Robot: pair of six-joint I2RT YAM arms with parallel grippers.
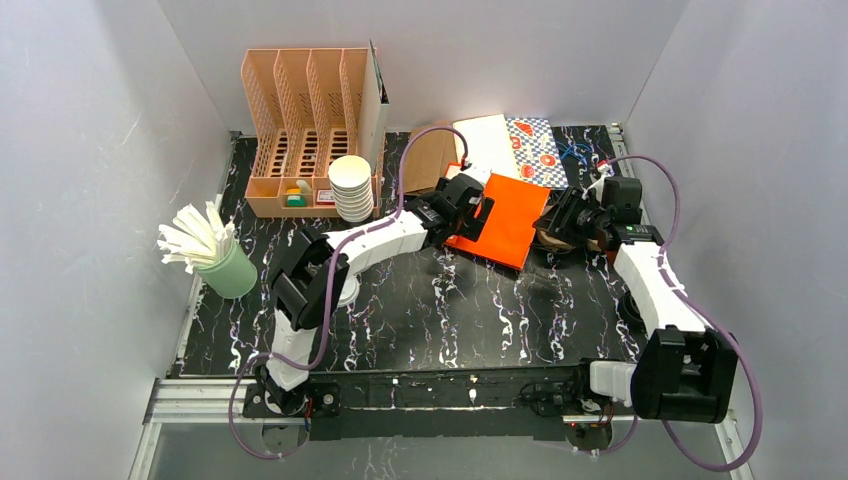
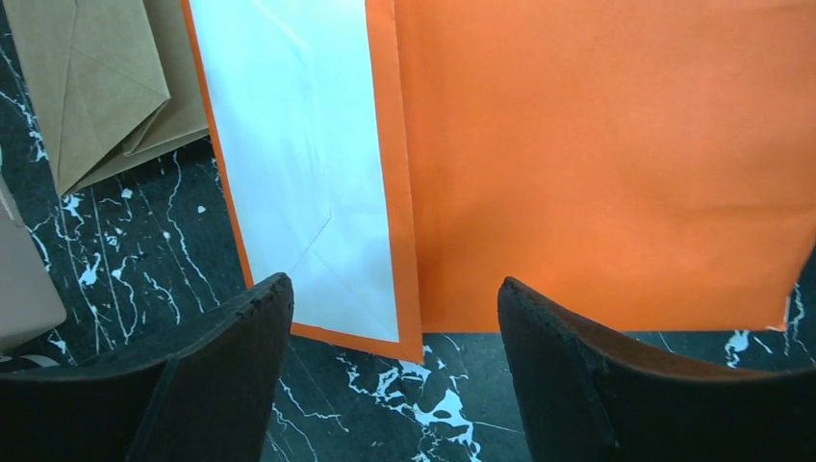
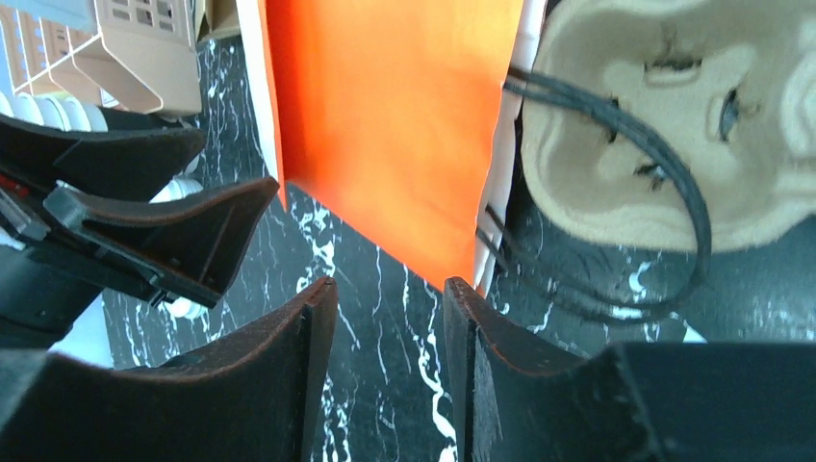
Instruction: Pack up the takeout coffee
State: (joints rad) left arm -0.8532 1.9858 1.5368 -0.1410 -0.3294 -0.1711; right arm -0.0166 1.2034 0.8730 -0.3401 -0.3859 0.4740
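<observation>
Black fingers (image 2: 231, 366) of the left pincer (image 2: 393, 289) are filling the bottom of the left wrist view, standing wide apart with nothing between them. Just ahead of the tips, a flat orange paper bag (image 2: 597, 164) is lying on the black, white-veined table (image 2: 144, 260). Its near edge is sitting just beyond the gap, and its white folded side panel (image 2: 298, 144) is running away ahead of the left finger. Farther ahead and to the left of this pincer, a brown paper bag (image 2: 87, 77) is lying flat, close beside the orange one.

The right pincer (image 3: 390, 289) is hanging well above the table with its fingers narrowly parted, bare table showing through the gap and nothing gripped. The same orange bag is lying ahead of it, its black cord handles (image 3: 616, 125) looping out ahead and to the right. Those cords are crossing in front of a beige moulded pulp cup carrier (image 3: 674, 164), which is resting to the right of this pincer. The left pincer is showing at its left.

Well to the left of both pincers, a peach slotted desk organiser (image 1: 300, 120), a white round stack (image 1: 350, 185) and a pale green cup of white wrapped sticks (image 1: 225, 265) are standing. Dark green lidded coffee cups are not showing clearly in any view, so their place cannot be told.
</observation>
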